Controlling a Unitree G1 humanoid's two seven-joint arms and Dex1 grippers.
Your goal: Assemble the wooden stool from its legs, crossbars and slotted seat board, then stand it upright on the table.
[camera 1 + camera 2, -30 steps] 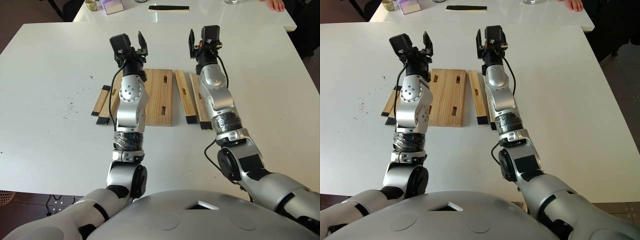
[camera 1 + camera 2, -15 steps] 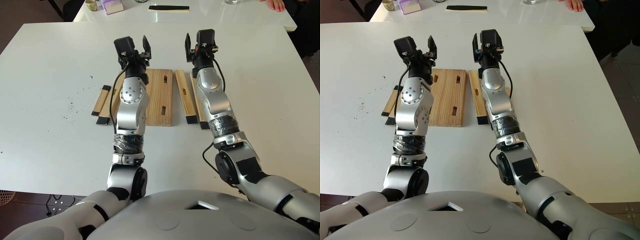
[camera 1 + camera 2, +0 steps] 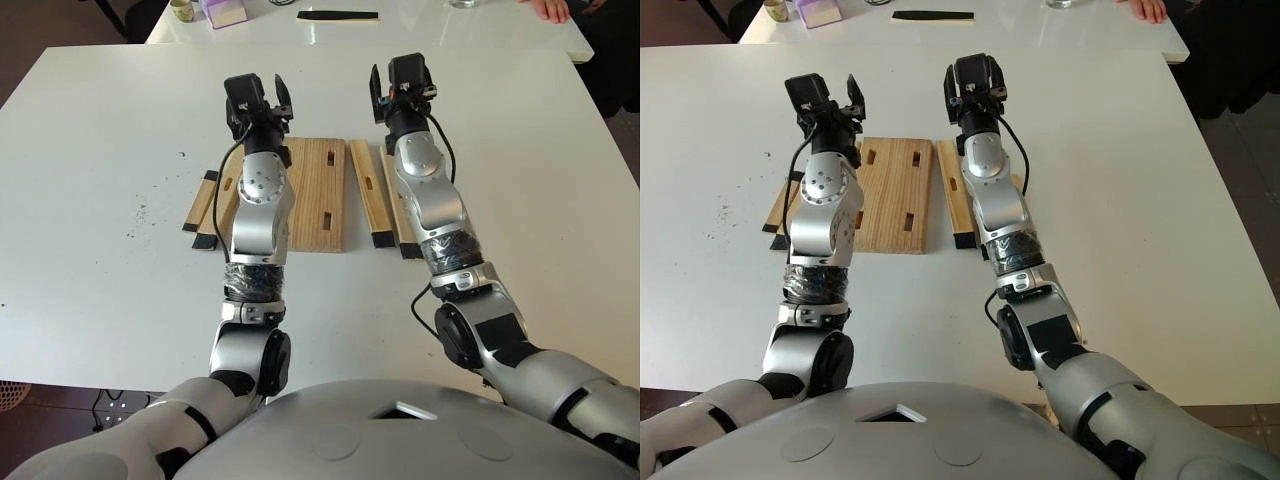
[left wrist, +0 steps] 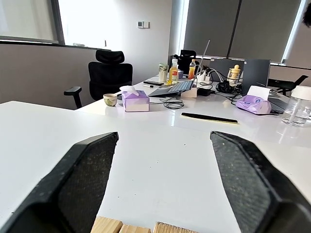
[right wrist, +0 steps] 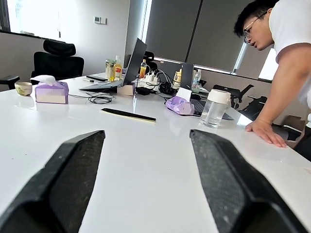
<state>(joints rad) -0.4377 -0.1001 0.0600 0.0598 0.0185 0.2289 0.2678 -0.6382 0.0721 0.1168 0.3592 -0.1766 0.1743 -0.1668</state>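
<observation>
left eye view has the slotted seat board [image 3: 318, 195] flat on the desk [image 3: 100, 150], with short and long wooden pieces [image 3: 207, 208] just beside it on the left and longer slotted pieces [image 3: 374, 193] on the right, all unjoined. the left end effector [image 4: 164, 141] and right end effector [image 5: 146, 135] hover near the parts' far ends, both released and holding nothing (assembly looks not yet begun). the next move likely calls for lowering the left arm onto the short crossbar and gripping it across its narrow width.
</observation>
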